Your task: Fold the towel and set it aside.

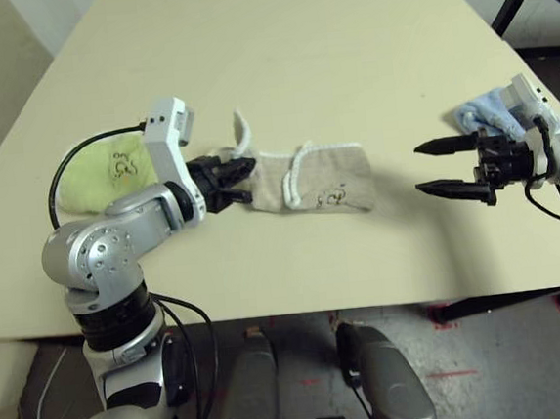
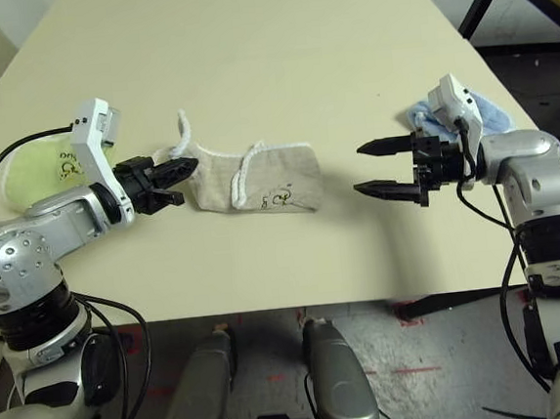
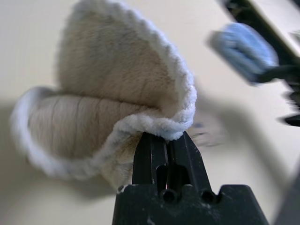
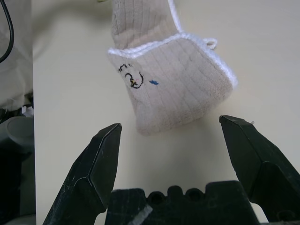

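Beige terry towel point(image 1: 312, 179) w/ white stitched edging, folded into a short bundle, lies mid-table btwn both arms. Small embroidered cartoon mark point(image 4: 131, 76) near its front edge, tiny blue fleck beside it. Its left end lifts off the surface, white edge curling up. Left gripper point(image 1: 235, 173) pinched closed on that white edge, fingers point(image 3: 152, 154) pressed together around the hem. Right gripper point(image 2: 378, 168) spread wide, nothing in it, near the towel's right end but apart from it. Pale cream table point(image 1: 326, 58). Lime-green towel point(image 1: 100, 171) behind left arm; light blue towel point(image 1: 477, 112) behind right gripper. Grey floor w/ red tape marks point(image 2: 416, 366) below table edge.
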Controlling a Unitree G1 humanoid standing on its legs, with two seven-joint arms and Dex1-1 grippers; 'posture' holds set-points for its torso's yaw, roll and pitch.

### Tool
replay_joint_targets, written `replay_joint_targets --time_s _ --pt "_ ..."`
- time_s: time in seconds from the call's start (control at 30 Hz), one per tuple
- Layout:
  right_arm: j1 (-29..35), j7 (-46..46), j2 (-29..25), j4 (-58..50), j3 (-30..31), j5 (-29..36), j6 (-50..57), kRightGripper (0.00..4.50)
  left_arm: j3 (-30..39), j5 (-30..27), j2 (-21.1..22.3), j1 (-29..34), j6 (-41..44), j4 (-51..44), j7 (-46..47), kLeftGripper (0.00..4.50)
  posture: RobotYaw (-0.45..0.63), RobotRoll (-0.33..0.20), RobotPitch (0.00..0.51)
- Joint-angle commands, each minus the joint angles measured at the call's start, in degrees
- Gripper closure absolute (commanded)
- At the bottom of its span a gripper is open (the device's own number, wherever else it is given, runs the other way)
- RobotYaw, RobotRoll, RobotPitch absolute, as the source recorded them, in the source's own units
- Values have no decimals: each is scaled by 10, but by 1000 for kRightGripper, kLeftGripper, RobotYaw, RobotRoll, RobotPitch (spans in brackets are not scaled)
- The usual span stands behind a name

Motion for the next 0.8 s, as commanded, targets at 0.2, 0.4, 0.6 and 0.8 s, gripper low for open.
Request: replay_joint_targets --time_s 0.2,0.4,0.6,0.8 --pt "9 -8 -6 15 -4 -8 -7 0 -66 1 -54 -27 -9 53 -1 4454 89 0 137" --pt "18 -14 -11 13 -7 -7 -6 0 -133 25 -59 -14 -56 115 -10 4454 65 0 140" --pt "31 -21 -16 -1 -10 -2 -2 0 -169 47 -71 -14 -109 175 -10 4454 46 0 142" --pt "37 -28 -15 -11 -9 -1 2 0 -193 60 -78 -9 -144 184 -11 2687 44 0 145"
